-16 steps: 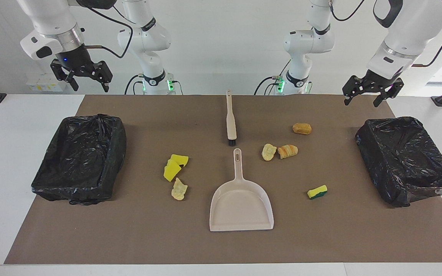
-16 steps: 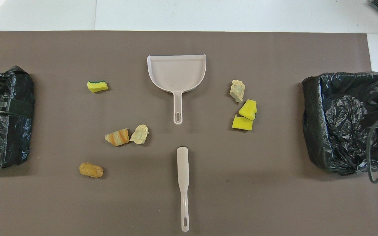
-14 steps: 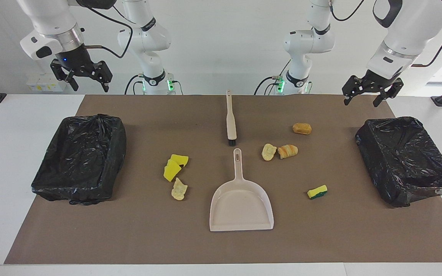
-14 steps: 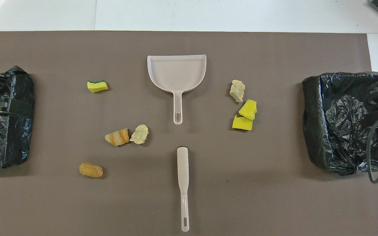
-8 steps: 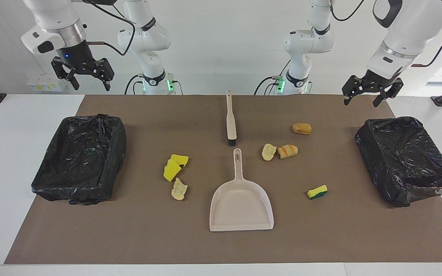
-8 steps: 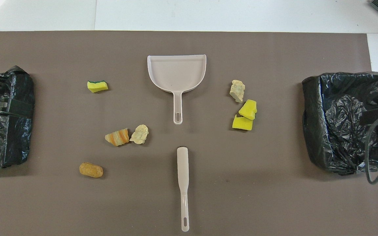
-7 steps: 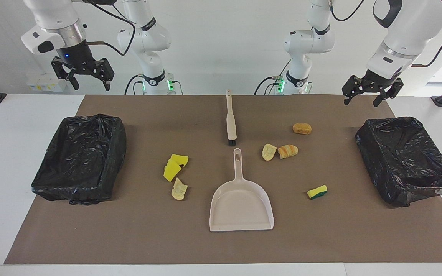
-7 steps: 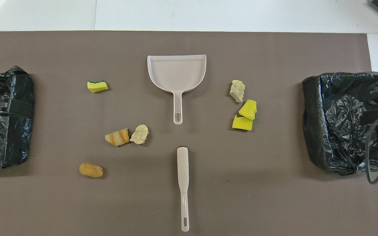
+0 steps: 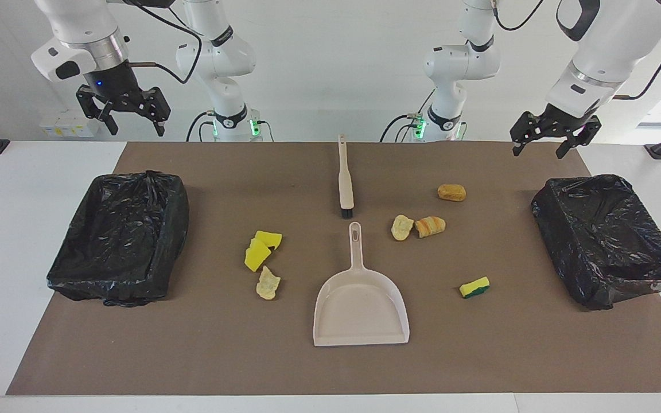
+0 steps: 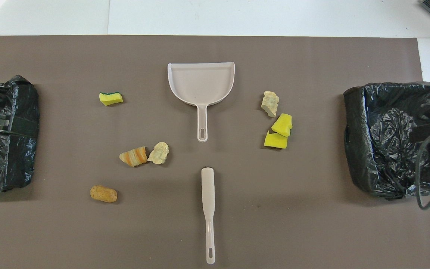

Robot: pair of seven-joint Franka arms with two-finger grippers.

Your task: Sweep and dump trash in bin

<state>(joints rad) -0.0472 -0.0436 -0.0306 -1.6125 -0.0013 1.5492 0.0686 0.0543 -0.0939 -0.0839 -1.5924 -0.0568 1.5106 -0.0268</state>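
The trash lies scattered on the brown mat. Two yellow sponge blocks (image 9: pixel 261 246) and a pale chip (image 9: pixel 267 283) sit toward the right arm's end. Another chip (image 9: pixel 402 227), a striped bread roll (image 9: pixel 430 226), a plain roll (image 9: pixel 451 192) and a green-backed sponge (image 9: pixel 474 287) sit toward the left arm's end. A black-lined bin (image 9: pixel 121 235) stands at the right arm's end, another bin (image 9: pixel 606 238) at the left arm's end. My right gripper (image 9: pixel 134 123) and left gripper (image 9: pixel 539 150) hang open and empty, high over the two bins.
A beige dustpan (image 9: pixel 361 304) lies mid-mat, its handle pointing toward the robots. The beige brush (image 9: pixel 345 180) lies in line with it, nearer the robots, bristles toward the dustpan handle. White table (image 9: pixel 15 189) borders the mat.
Both grippers have stayed at about the same height. Nothing on the mat has moved.
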